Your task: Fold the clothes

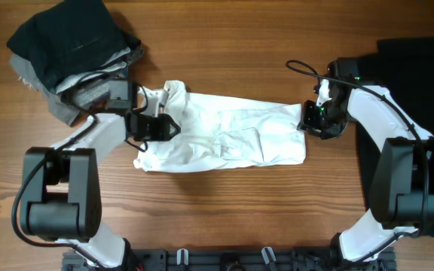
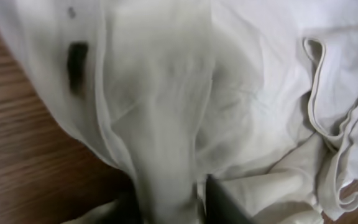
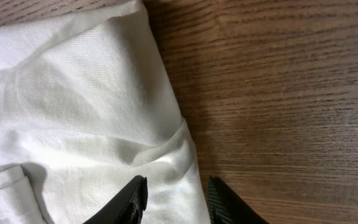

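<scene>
A white garment (image 1: pixel 232 139) lies across the middle of the wooden table (image 1: pixel 224 218), folded into a long band. Its long axis runs left to right in the overhead view and tilts slightly: the top edge starts higher at the left and drops toward the right, while the bottom edge is close to level. The left end is bunched and rumpled. The right end is flatter and ends in a fairly straight edge.

The left gripper (image 1: pixel 166 126) sits on the rumpled left end. In its wrist view a thick fold of the white cloth is drawn down between the two dark fingers (image 2: pixel 224 204), which are closing on it. A hemmed edge curls off to the right.

The right gripper (image 1: pixel 310 120) is at the garment's right end, near the middle of that edge. In the right wrist view the fingertips (image 3: pixel 132 199) stand a narrow gap apart, with the edge of the cloth lying between them and bare wood just beside it. They are not pinching the cloth, only straddling it.

A pile of dark clothes (image 1: pixel 66 38) sits at the far left corner of the table, just beside the left arm. A black cloth (image 1: pixel 417 68) lies along the right side, under the right arm — well apart from the white garment.
</scene>
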Robot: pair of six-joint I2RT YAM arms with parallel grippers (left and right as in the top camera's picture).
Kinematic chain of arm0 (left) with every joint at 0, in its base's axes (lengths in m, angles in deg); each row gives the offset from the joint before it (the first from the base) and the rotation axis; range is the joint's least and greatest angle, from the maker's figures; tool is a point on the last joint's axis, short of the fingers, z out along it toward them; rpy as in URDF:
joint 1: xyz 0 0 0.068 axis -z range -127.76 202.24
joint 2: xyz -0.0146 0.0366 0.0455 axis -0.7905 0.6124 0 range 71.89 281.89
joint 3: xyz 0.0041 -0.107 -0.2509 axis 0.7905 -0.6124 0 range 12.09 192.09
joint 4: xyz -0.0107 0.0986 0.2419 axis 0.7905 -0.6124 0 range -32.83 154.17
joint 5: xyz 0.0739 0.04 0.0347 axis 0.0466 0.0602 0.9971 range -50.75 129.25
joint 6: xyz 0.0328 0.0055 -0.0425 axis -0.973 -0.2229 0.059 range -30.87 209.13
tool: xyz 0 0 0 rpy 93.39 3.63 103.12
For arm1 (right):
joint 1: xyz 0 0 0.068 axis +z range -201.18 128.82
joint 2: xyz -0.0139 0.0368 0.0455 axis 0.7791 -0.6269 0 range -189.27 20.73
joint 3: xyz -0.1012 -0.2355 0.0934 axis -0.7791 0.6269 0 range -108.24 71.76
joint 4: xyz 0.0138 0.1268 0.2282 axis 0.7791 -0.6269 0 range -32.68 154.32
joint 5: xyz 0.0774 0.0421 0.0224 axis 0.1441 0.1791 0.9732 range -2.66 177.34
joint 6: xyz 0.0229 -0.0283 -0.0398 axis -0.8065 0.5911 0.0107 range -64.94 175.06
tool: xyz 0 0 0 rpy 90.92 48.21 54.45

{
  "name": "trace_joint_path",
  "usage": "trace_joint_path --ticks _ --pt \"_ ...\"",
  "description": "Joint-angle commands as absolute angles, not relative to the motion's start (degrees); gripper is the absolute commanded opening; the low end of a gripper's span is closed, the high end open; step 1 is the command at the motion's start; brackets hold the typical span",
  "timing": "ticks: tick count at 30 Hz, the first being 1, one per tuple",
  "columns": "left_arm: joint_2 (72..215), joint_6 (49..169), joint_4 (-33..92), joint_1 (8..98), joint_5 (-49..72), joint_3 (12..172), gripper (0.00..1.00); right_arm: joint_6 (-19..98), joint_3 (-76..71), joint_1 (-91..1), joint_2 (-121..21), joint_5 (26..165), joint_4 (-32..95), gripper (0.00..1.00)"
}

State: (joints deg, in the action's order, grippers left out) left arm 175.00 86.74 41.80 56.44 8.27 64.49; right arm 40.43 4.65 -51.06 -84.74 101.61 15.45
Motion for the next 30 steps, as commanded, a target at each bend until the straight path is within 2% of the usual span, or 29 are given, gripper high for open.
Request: trace_joint_path --ticks 1,3,8,12,14,18,19,20,22,24,30 --pt "175.35 86.6 40.82 56.64 8.92 63.81 0.04 41.59 4.86 -50.82 -83.52 100.71 14.95 0.36" --pt "173.98 87.78 38.3 55.74 11.92 64.47 0.04 41.61 4.86 -50.82 -83.52 100.71 14.62 0.35" --pt "164.56 87.78 18.63 52.97 29.4 79.75 0.04 41.72 4.86 -50.84 -83.49 100.69 13.16 0.36" --pt "160.99 87.89 10.72 55.26 29.12 93.04 0.04 41.52 4.86 -50.84 -83.49 100.71 13.01 0.47" --pt "160.58 89.86 10.2 58.39 27.96 94.41 0.04 41.5 4.86 -50.84 -83.49 100.71 12.85 0.6" --pt "163.53 94.12 9.26 68.51 26.26 93.5 0.04 41.57 4.86 -50.84 -83.49 100.69 12.64 0.65" --pt "165.45 94.15 8.14 71.9 26.3 93.12 0.07 41.59 4.86 -50.84 -83.49 100.69 12.64 0.67" --pt "167.05 94.17 7.25 74.15 26.34 92.8 0.18 41.59 4.86 -50.84 -83.49 100.71 12.59 0.68" --pt "170.5 96.05 4.56 77.71 29.38 92.64 0.5 41.63 4.86 -50.84 -83.49 100.71 12.57 0.68" --pt "172.95 96.99 2.98 79.57 33.27 92.64 0.69 41.65 4.86 -50.84 -83.49 100.71 12.61 0.69" --pt "170.39 97.16 -1.39 74.65 35.33 98.5 0.73 44.23 4.86 -50.84 -83.49 103.66 12.64 0.69"
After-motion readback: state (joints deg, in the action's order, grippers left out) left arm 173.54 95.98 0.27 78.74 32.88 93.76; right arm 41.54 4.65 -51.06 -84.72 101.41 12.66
